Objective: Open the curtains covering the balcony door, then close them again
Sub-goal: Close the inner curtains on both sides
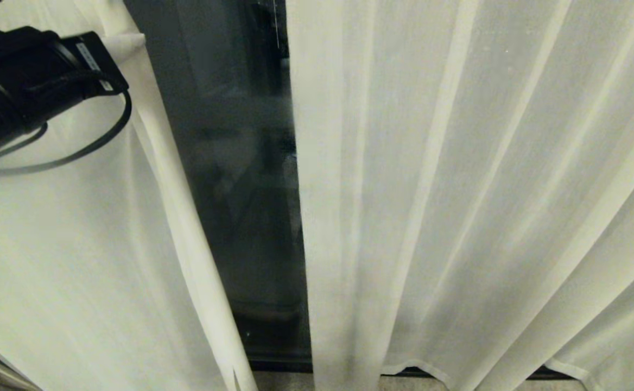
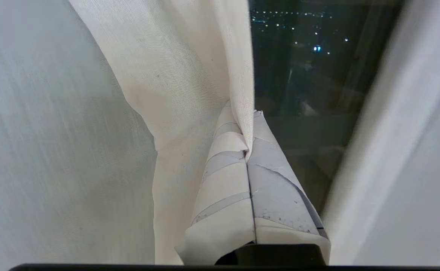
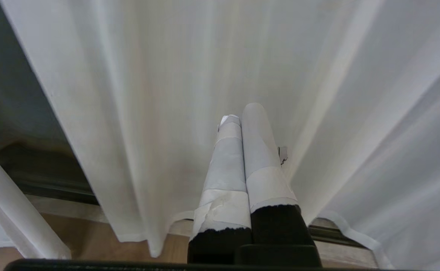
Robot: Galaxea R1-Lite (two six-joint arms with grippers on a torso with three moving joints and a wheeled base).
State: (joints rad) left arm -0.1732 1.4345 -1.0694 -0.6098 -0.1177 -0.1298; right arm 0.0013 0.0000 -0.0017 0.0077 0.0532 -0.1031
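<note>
Near to far. Left hand (image 2: 251, 150), raised at upper left, fingers closed on the inner edge of the left panel of the curtains (image 1: 78, 260). Right hand (image 3: 242, 120), low before the right panel (image 1: 458, 190), fingers pressed together, gripping nothing. Both panels hang to the floor (image 3: 84, 241). Between them, a narrow gap exposes the dark glass of the balcony door (image 1: 241, 206); city lights (image 2: 316, 48) beyond.
</note>
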